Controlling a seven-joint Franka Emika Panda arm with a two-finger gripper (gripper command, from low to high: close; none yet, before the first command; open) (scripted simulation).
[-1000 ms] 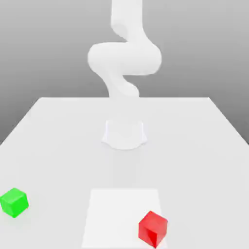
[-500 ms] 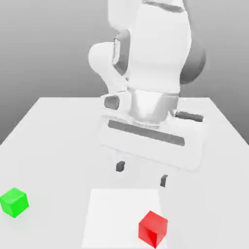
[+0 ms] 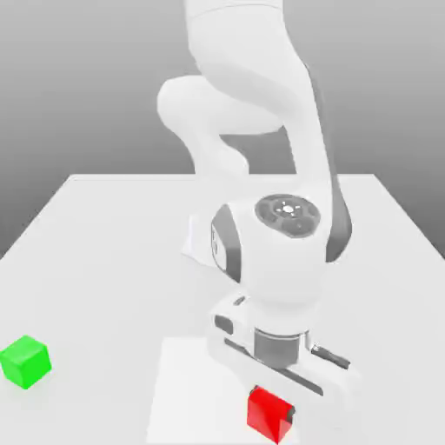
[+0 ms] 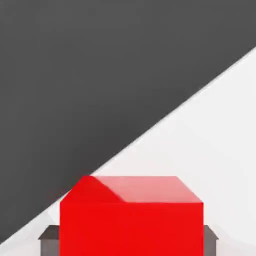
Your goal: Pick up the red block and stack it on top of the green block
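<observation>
Down at the bottom center of the exterior view, we've got the gripper (image 3: 276, 415) clamped on the red block (image 3: 265, 412); lifting and stacking onto the green block (image 3: 24, 361), lower left, remains.

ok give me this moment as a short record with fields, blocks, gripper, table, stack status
red block: on the table, near the front edge, between the gripper's fingers
green block: on the table at the exterior view's left, standing alone, apart from the arm
gripper: lowered over the red block, shut on it; dark fingers flank the block in the hand view
table: white, with a lighter square patch under the red block
stack status: not yet done; nothing on the green block
</observation>
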